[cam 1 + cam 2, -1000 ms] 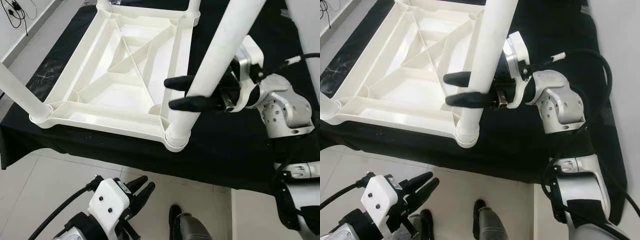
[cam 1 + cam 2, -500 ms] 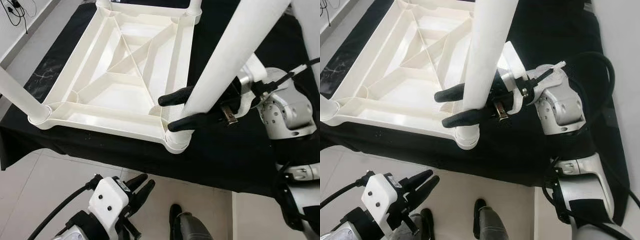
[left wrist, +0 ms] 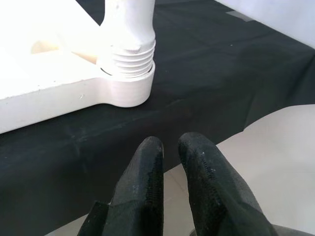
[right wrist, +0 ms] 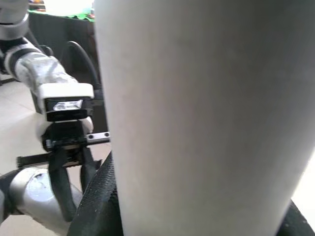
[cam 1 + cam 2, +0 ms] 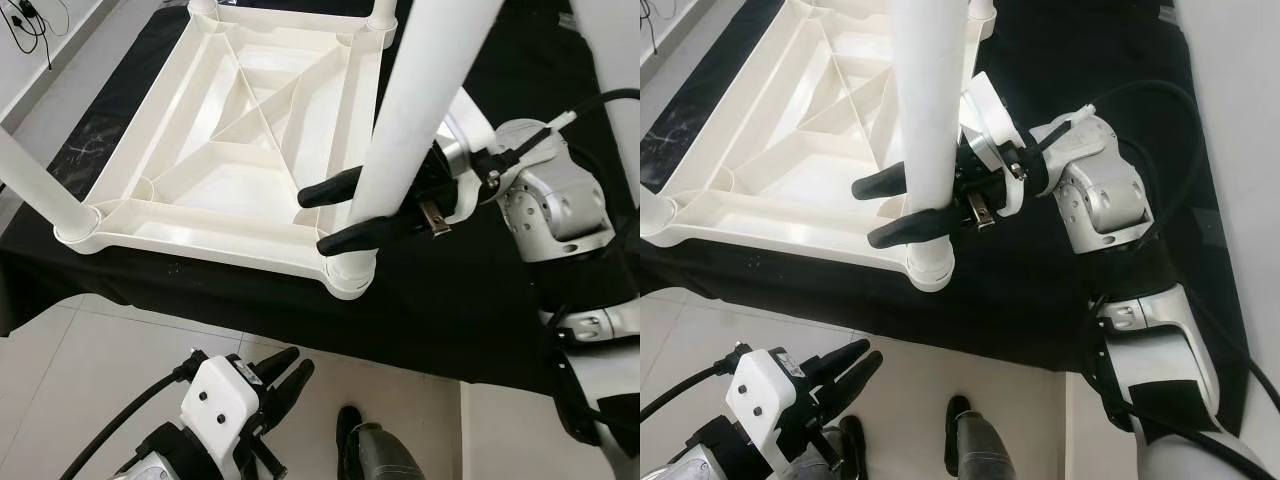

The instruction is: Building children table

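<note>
White plastic children's table lies upside down on a tabletop covered with a black cloth, its ribbed underside facing up and its near edge close to the cloth's front edge. Round white legs rise from its corners. The near right leg stands in the corner socket nearest the robot, and the right gripper is clamped around that leg just above the socket, one black finger on each side of the tube, pressing against it. In the right wrist view the leg's pale surface sits directly in front of the camera, with black fingers curving round its lower edge. The silver right arm reaches in from the right over the black cloth.

Another leg stands in the near left corner socket, and the left wrist view shows a threaded leg end seated in its collar with several thread turns still exposed. The left gripper hangs low over the pale tiled floor in front of the tabletop, its two fingers nearly together and holding nothing.
</note>
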Available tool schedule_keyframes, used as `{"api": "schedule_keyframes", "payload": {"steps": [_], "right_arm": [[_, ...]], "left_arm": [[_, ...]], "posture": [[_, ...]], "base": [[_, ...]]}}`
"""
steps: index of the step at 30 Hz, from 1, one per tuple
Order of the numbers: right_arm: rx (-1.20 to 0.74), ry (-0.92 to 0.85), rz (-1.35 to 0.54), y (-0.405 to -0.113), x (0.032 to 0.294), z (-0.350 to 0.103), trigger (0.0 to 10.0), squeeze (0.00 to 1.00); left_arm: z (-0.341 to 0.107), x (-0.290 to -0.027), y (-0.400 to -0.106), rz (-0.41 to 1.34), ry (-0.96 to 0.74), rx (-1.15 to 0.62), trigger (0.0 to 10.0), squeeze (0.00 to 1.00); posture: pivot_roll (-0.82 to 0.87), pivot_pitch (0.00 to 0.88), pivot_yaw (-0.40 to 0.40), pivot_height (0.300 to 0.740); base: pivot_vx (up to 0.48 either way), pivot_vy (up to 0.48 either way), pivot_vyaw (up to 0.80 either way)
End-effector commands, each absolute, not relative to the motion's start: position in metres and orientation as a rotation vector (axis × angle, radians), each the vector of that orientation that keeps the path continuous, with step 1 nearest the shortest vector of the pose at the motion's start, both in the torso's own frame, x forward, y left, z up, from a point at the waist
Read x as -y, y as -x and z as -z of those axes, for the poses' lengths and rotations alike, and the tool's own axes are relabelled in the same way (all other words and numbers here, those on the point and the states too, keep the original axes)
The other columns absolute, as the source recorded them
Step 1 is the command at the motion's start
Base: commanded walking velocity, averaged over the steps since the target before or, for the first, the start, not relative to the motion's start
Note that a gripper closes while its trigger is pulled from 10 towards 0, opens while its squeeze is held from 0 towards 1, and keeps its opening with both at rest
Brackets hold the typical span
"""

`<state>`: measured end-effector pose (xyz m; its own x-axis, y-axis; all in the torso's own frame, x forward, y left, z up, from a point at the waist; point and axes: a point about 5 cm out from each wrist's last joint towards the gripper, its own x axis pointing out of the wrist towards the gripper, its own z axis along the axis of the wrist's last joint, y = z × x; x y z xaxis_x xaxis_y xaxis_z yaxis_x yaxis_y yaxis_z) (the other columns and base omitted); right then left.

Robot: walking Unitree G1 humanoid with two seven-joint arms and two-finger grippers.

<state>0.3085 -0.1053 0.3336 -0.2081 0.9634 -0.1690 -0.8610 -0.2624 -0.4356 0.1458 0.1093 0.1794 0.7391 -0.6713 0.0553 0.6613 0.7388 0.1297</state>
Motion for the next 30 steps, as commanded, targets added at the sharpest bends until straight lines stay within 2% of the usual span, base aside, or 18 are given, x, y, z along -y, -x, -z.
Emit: {"api": "schedule_keyframes", "payload": {"steps": [1, 3, 4, 5, 26, 30], "right_arm": [[0.127, 0.431, -1.687, -0.323, 0.106, -0.307, 10.0, 0.00], [0.127, 0.431, -1.687, -0.323, 0.106, -0.307, 10.0, 0.00], [0.109, 0.398, -1.585, -0.333, 0.104, -0.304, 10.0, 0.00], [0.103, 0.394, -1.559, -0.335, 0.104, -0.303, 10.0, 0.00], [0.069, 0.295, -1.297, -0.350, 0.112, -0.293, 10.0, 0.00], [0.055, 0.268, -1.144, -0.352, 0.118, -0.287, 10.0, 0.00]], "left_arm": [[-0.176, -0.107, -0.144, 0.741, -0.081, 0.090, 10.0, 0.00], [-0.176, -0.107, -0.144, 0.741, -0.081, 0.090, 10.0, 0.00], [-0.175, -0.107, -0.144, 0.742, -0.078, 0.094, 10.0, 0.00], [-0.175, -0.107, -0.144, 0.742, -0.077, 0.095, 10.0, 0.00], [-0.175, -0.106, -0.146, 0.746, -0.071, 0.100, 10.0, 0.00], [-0.174, -0.106, -0.147, 0.747, -0.068, 0.101, 10.0, 0.00]], "posture": [[0.05, 0.396, -0.044, 0.740], [0.05, 0.396, -0.044, 0.740], [0.05, 0.396, -0.046, 0.740], [0.05, 0.396, -0.046, 0.740], [0.04, 0.400, -0.045, 0.740], [0.04, 0.398, -0.045, 0.740]], "base": [[0.000, 0.000, 0.00], [0.000, 0.000, 0.00], [0.000, 0.000, 0.00], [0.000, 0.000, 0.00], [0.000, 0.000, 0.00], [0.000, 0.000, 0.00]]}}
